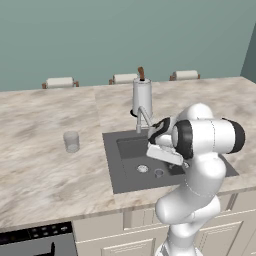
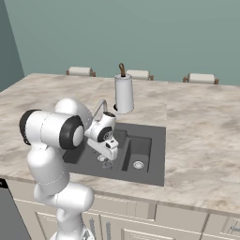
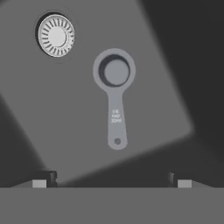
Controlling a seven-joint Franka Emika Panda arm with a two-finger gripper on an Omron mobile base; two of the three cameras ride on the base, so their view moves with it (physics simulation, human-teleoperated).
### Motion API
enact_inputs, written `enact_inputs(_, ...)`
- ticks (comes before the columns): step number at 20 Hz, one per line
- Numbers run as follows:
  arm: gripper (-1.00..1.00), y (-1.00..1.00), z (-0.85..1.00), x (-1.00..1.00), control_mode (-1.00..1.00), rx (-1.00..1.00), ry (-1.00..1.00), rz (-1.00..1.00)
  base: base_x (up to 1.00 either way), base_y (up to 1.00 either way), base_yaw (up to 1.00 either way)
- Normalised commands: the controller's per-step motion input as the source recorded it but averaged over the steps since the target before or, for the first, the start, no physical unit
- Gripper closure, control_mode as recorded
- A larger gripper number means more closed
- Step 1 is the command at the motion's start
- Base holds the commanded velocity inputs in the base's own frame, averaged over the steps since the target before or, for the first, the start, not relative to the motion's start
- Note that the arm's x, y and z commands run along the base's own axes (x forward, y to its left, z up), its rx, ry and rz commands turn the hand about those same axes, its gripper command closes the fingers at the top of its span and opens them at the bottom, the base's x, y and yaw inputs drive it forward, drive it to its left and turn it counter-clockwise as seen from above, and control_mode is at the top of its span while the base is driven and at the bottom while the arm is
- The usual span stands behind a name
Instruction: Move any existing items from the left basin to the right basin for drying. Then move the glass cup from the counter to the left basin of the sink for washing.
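Small grey measuring scoop (image 3: 114,92) lies flat on the floor of the left basin (image 1: 131,149), round bowl end near the silver drain ring (image 3: 55,36) but apart from it, handle running away from the drain toward the gripper. In the left base view the scoop shows as a small round grey object just beside the drain ring. Gripper (image 3: 111,183) hangs above the scoop, fingers (image 3: 40,182) spread wide, nothing between them, not touching the scoop. Right basin (image 2: 139,152), the narrower hollow of the sink (image 2: 157,154), holds its own drain. Glass cup (image 1: 71,141) stands upright on the desk (image 1: 45,165), well left of the sink. Steel canister (image 1: 142,97) with a brown stick stands behind the slim tap (image 1: 143,119).
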Motion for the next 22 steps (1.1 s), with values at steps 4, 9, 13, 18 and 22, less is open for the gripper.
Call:
enact_inputs(4,-1.0,0.0,-0.28,0.29,-1.0,0.0,0.01,0.0,0.0,0.0,0.0)
enact_inputs(9,-1.0,0.0,-0.36,0.16,-1.0,0.0,0.0,0.01,0.0,0.0,0.0)
enact_inputs(13,-1.0,0.0,-0.33,0.14,-1.0,0.0,0.0,0.01,0.0,0.0,0.0)
enact_inputs(18,-1.0,0.0,-0.31,0.11,-1.0,-0.01,0.0,0.01,0.0,0.0,0.0)
enact_inputs(22,-1.0,0.0,-0.29,0.06,-1.0,-0.01,0.0,0.03,0.0,0.0,0.0)
